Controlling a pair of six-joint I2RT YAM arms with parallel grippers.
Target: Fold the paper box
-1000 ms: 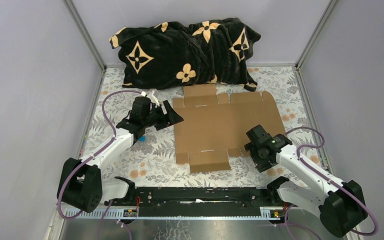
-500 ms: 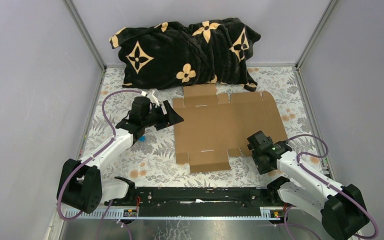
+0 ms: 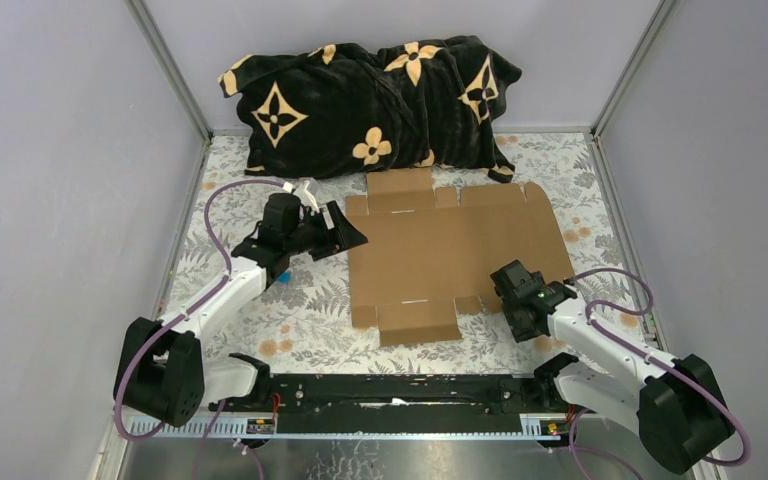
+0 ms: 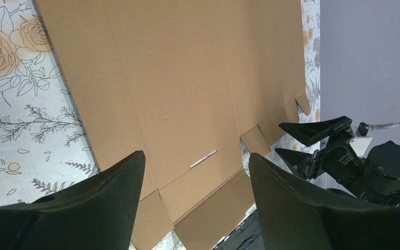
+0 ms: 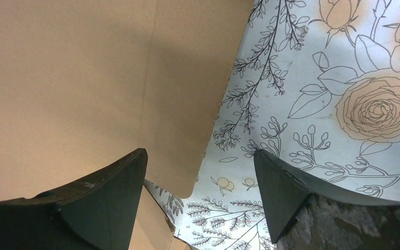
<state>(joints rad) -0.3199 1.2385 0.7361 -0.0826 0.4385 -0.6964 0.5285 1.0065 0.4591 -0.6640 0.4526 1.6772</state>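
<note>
Left end effector (image 3: pixel 353 237): fingers spread wide, nothing between them. It sits at the left edge of the paper box (image 3: pixel 450 250), towards the far-left corner. Its wrist view looks down across bare cardboard, and it does not touch.

Right end effector (image 3: pixel 503 278): also wide open and empty, low over the near-right corner of the sheet. Its wrist view shows the rounded corner of a side flap between the fingers, with cardboard on one side and patterned cloth on the other.

Paper box: a plain brown die-cut corrugated sheet, lying flat and unfolded at the centre of the tabletop (image 3: pixel 310 310). Tabs run along the far edge and the near flap (image 3: pixel 418 322) points at the arm bases. No panel is raised, so folding looks not yet begun.

Handling, judged:
- The sheet is light and stiff across its panels, and should hinge willingly only along the scored creases.
- It is likely to slide on the cloth if pushed from one side alone.
- Lying flat, it leaves little room to get a finger under.
- The best hold is probably an outer flap edge or corner, nipped thin and lifted about its crease while the other arm pins the main panel.
- Hard pinching risks crushing the flutes.

Beyond the sheet, a black cushion (image 3: pixel 370 95) with tan flowers lies along the far edge.
</note>
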